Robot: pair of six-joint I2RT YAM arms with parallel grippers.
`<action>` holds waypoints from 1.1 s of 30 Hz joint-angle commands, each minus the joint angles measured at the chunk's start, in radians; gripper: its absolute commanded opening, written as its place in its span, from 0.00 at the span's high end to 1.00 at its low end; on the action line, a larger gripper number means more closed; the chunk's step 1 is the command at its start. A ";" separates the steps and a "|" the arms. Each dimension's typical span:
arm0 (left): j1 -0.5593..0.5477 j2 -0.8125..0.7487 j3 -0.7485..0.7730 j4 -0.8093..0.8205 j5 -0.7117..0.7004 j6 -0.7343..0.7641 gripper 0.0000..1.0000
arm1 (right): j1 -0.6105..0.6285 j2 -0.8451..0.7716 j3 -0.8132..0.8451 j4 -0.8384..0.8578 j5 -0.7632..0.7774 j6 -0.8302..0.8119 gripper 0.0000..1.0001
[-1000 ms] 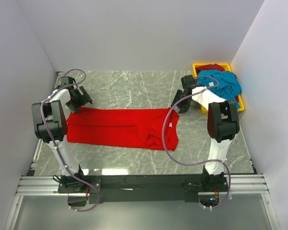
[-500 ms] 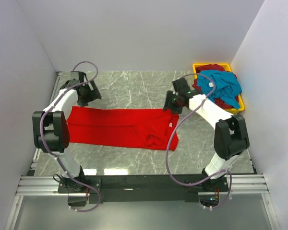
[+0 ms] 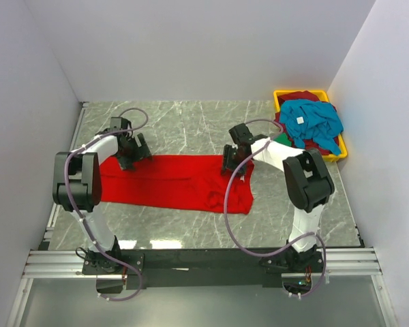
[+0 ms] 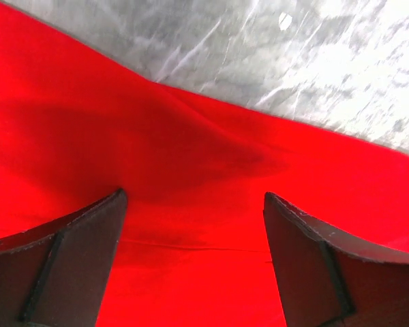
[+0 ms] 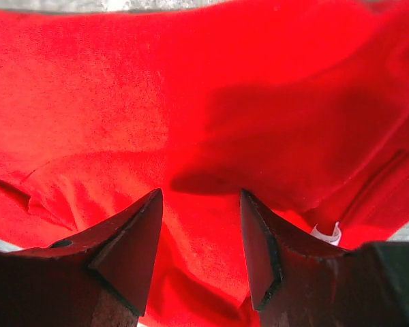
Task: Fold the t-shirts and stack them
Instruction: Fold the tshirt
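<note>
Change: both arms have swung in over the far edge of the red t-shirt [image 3: 170, 180] | left gripper [image 4: 194, 196], right gripper [image 5: 201, 193]: jaws spread, nothing pinched | likely next: grasp to fold

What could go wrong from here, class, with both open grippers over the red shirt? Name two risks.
1. The right gripper hangs over wrinkled, layered cloth on the red shirt; it may pinch too many layers, skewing the fold.
2. The left gripper sits near the shirt's far edge by the table; a shallow grip could slip.
</note>
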 commanded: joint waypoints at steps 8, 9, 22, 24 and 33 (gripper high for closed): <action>-0.001 0.195 0.167 -0.016 -0.041 0.034 0.12 | -0.040 0.153 0.182 -0.059 0.074 -0.016 0.43; -0.001 0.218 0.205 -0.021 -0.044 0.037 0.12 | -0.057 0.163 0.195 -0.062 0.072 -0.016 0.43; -0.062 0.195 0.448 -0.105 -0.088 0.071 0.12 | -0.090 0.237 0.463 -0.128 -0.007 -0.104 0.43; -0.108 0.132 0.415 -0.104 -0.094 0.072 0.12 | -0.093 0.204 0.455 -0.119 -0.024 -0.110 0.43; -0.393 -0.086 0.219 -0.093 -0.090 0.019 0.20 | -0.099 -0.033 0.183 -0.037 -0.055 -0.079 0.43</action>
